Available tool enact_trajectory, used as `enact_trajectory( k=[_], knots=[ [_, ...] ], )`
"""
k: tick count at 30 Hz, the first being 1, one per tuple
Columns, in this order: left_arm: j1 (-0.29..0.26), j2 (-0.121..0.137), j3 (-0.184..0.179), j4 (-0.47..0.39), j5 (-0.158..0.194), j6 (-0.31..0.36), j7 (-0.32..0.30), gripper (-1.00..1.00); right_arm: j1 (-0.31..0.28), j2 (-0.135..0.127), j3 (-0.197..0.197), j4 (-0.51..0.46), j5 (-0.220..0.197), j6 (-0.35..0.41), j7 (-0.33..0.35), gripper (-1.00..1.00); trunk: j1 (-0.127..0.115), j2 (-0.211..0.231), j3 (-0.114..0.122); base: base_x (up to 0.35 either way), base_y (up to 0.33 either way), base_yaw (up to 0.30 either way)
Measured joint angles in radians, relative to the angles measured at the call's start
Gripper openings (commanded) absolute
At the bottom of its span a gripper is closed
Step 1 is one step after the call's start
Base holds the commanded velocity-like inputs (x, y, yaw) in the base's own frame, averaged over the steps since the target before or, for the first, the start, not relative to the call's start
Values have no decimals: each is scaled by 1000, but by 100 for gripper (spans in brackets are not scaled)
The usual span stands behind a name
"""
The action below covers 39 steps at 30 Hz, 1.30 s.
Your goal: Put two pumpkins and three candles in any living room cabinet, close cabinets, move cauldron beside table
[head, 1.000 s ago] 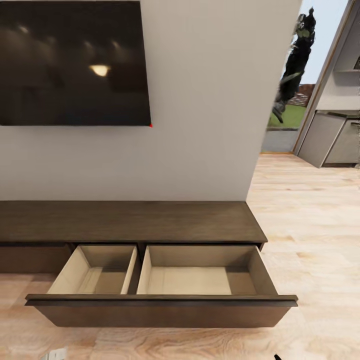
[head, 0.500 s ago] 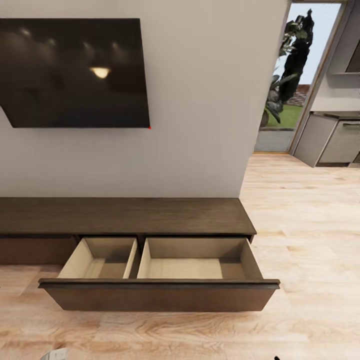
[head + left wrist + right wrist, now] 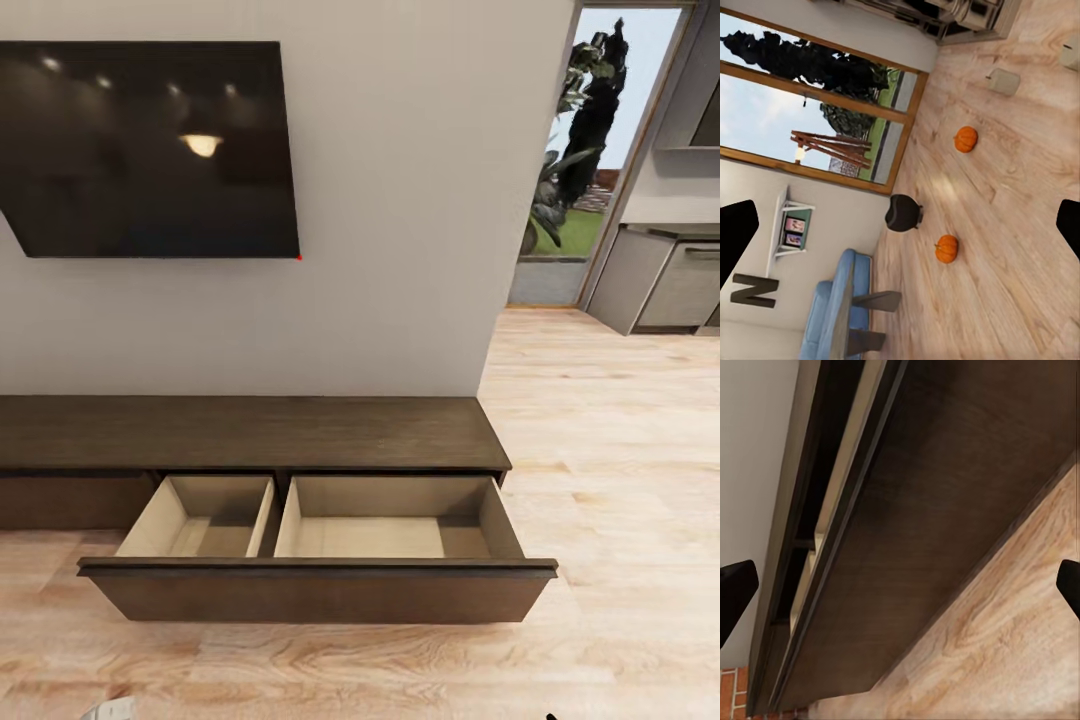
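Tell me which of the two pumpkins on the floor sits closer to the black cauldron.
The pumpkin just beside the cauldron; the other pumpkin lies farther off, nearer the candle.

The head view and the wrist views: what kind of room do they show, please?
Most likely a living room: a black TV hangs on the wall above a long, low dark wood cabinet with one drawer pulled open, and the left wrist view shows a blue sofa on the wood-plank floor.

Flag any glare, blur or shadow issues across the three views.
Head view: lamp glare reflects in the TV; the open drawer is partly in shadow. Left wrist view: sharp, both pumpkins clear, window bright. Right wrist view: the drawer front looks soft and close-up.
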Motion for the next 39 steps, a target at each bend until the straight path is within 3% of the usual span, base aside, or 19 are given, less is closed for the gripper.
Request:
enact_trajectory(
  k=[19,39],
  knots=[
    [0,1,0,1,-2,-3,0,100,0,4,3,-4,0,1,-16,100,0,0,9,0,-44,95],
    [0,1,1,1,-3,-3,0,100,0,5,6,-2,1,-1,-17,100,0,0,9,0,-1,278]
  ],
)
